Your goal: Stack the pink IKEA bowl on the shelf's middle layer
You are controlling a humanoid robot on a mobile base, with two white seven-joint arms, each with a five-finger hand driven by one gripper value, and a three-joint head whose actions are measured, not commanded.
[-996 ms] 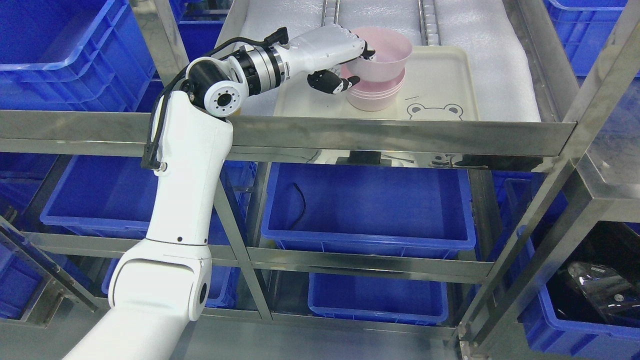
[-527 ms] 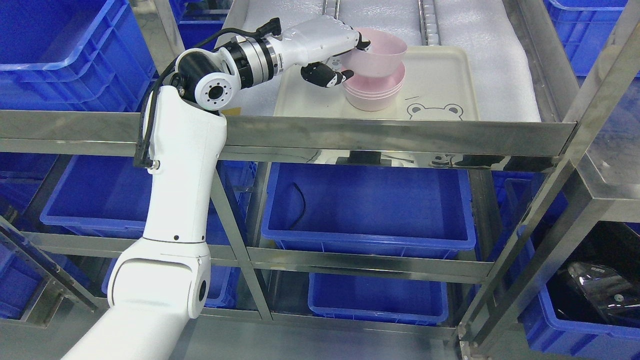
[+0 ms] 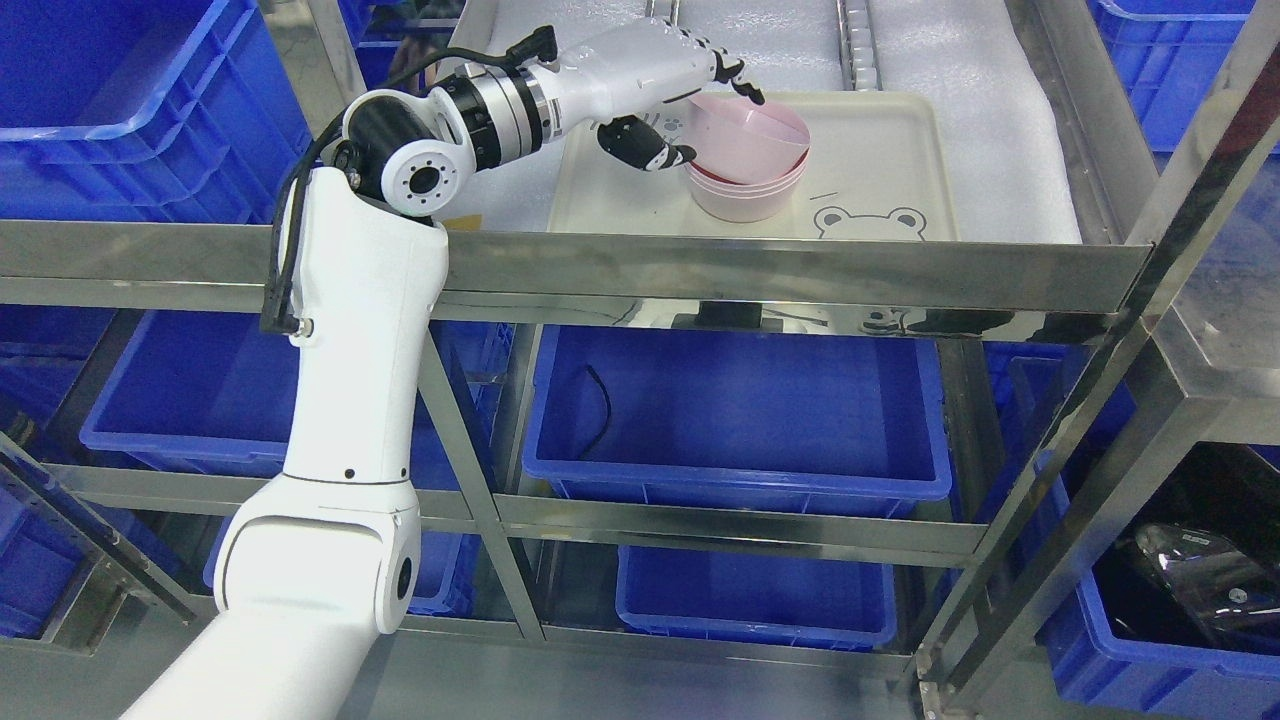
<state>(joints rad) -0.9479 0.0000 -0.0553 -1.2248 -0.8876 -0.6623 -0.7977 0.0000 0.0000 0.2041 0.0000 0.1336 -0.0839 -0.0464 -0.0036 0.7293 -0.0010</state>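
Pink bowl (image 3: 748, 135) has dropped into the bowl stack (image 3: 748, 190) on the tray (image 3: 880, 160), slightly tilted; left hand (image 3: 690, 110) fingers have opened, releasing it: placement essentially complete

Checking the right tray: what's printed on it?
A bear face outline on the cream tray, head view.
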